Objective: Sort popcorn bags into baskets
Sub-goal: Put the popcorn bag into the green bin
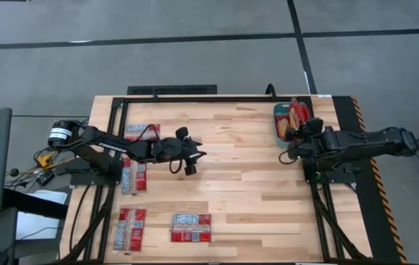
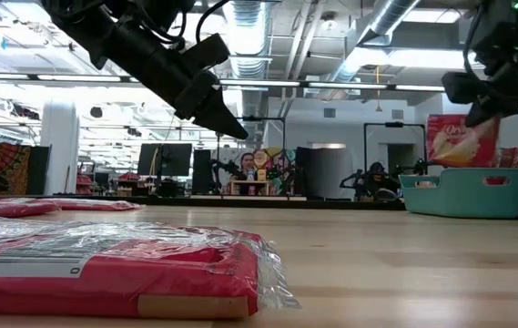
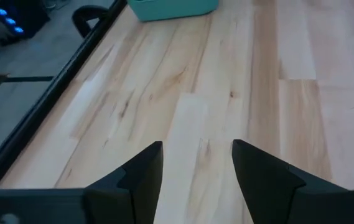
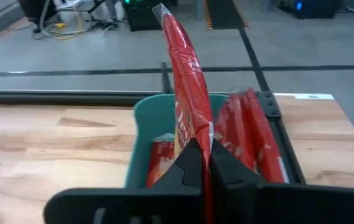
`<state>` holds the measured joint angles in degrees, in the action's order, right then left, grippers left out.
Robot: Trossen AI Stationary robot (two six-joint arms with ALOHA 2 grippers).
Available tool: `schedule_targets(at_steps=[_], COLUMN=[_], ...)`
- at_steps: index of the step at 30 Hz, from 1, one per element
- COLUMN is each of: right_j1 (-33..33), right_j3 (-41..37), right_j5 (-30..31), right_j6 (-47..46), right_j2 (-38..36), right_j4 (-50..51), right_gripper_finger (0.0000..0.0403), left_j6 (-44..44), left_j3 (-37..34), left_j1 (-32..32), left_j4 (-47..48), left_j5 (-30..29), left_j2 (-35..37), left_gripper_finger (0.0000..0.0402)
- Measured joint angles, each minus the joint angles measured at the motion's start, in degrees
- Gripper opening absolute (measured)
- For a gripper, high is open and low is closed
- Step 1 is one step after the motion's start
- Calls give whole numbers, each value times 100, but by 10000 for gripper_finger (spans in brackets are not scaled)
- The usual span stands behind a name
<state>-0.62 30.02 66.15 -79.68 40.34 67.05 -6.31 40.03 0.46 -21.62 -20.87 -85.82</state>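
1. The wooden table has a black frame along its far edge and both sides; the teal basket sits in the far right corner, close against that frame
2. The middle of the table, between the two arms, is bare wood with wide room to move; the near right part is bare too
3. All loose popcorn bags lie on the left half: one bag at the far left beside the left arm, one just under that arm near the left edge, one at the near left corner, and one a little to its right along the near edge
4. The right gripper is over the basket, its fingers clenched on the lower edge of a red popcorn bag that stands upright on edge above the basket's opening
5. Inside the basket, the right wrist view shows more red bags standing against the side nearest the table frame and another packet low on the opposite side; the held bag is between them
6. In the low view the basket stands at the far right with a bag sticking up out of it, the right gripper above
7. The left gripper hangs above bare wood left of centre, fingers parted with nothing between them; the nearest bags are back near its arm, well apart from the fingertips, and the basket is far across the table from it
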Motion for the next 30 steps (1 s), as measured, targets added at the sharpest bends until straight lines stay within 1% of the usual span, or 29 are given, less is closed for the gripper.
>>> schedule_targets(at_steps=[6, 13, 17, 23, 30], right_j1=[474, 879, 1028, 1227, 1396], right_j3=[0, 0, -14, -451, -751], right_j5=[-260, -565, -753, -961, -997], right_j6=[261, 1226, 1291, 1570, 1578], right_j2=[15, 17, 17, 13, 9], right_j4=[-130, -790, -866, -1514, -1695], right_gripper_finger=[13, 11, 14, 12, 15], left_j6=[0, 2, 4, 7, 7], left_j3=[0, 0, 0, 0, 0], left_j1=[33, 33, 33, 33, 33], left_j4=[-14, -44, -33, -13, -3], left_j5=[100, 103, 103, 103, 103], left_j2=[0, 0, 0, 0, 0], left_gripper_finger=[184, 184, 184, 184, 184])
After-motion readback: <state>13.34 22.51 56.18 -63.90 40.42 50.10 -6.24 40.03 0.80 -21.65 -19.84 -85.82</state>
